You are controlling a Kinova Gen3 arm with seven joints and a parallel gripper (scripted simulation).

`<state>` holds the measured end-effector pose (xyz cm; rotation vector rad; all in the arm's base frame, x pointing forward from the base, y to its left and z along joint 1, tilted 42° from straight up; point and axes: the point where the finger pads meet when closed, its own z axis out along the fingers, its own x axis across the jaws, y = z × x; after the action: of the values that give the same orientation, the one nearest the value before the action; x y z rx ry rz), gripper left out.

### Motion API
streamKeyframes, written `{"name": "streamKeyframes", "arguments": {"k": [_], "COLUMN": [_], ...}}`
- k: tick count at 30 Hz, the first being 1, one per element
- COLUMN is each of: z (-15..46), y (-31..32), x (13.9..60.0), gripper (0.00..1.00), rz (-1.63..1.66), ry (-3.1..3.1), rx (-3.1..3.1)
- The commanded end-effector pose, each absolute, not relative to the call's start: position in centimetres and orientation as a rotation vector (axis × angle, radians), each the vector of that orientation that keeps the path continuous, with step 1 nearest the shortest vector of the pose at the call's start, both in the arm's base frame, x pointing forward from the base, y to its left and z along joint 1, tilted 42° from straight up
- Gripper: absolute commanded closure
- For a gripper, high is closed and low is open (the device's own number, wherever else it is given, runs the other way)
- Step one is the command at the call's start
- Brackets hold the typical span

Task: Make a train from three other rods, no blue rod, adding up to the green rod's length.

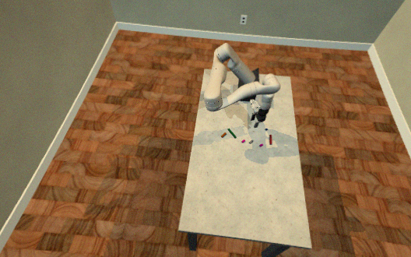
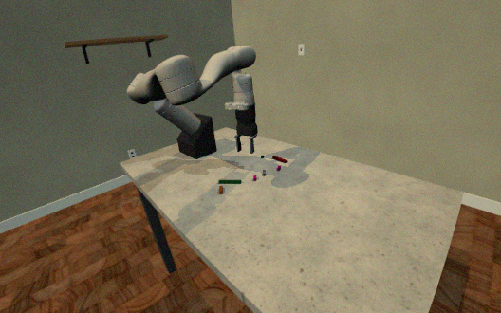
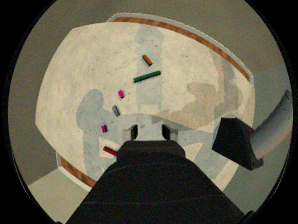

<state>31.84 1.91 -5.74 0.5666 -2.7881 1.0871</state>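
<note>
The green rod [image 1: 232,133] [image 2: 230,181] [image 3: 147,78] lies flat on the table [image 1: 241,202] [image 2: 356,228] [image 3: 69,86]. An orange rod [image 1: 223,135] [image 2: 221,190] [image 3: 147,60] lies just beside it. Further along lie a magenta rod [image 1: 243,141] [image 2: 254,177] [image 3: 121,94], a grey rod [image 1: 251,142] [image 2: 264,173] [image 3: 116,111], a second magenta rod [image 1: 261,145] [image 2: 278,167] [image 3: 104,127] and a red rod [image 1: 270,139] [image 2: 279,159] [image 3: 109,151]. A small blue rod [image 1: 266,129] [image 2: 262,156] lies near the red one. All rods lie apart. My gripper [image 1: 258,124] [image 2: 245,151] [image 3: 149,129] is open and empty, hanging above the table behind the rods.
The arm's dark base [image 2: 196,139] stands at the table's far end. The table edges drop to a wooden floor [image 1: 128,128]. A wall shelf [image 2: 114,41] hangs well off behind the arm.
</note>
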Motion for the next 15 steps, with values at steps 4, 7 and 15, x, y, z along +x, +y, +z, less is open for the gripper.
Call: {"name": "streamKeyframes", "arguments": {"k": [4,7,15], "z": [-4.99,-4.79,-4.54], "y": [1.26,1.03,0.75], "x": [32.44,32.56,32.69], "gripper": [0.0,0.0,0.0], "rz": [1.116,1.127,1.138], "ry": [-2.88,-2.913,-2.951], "rx": [0.347,0.248,0.12]}}
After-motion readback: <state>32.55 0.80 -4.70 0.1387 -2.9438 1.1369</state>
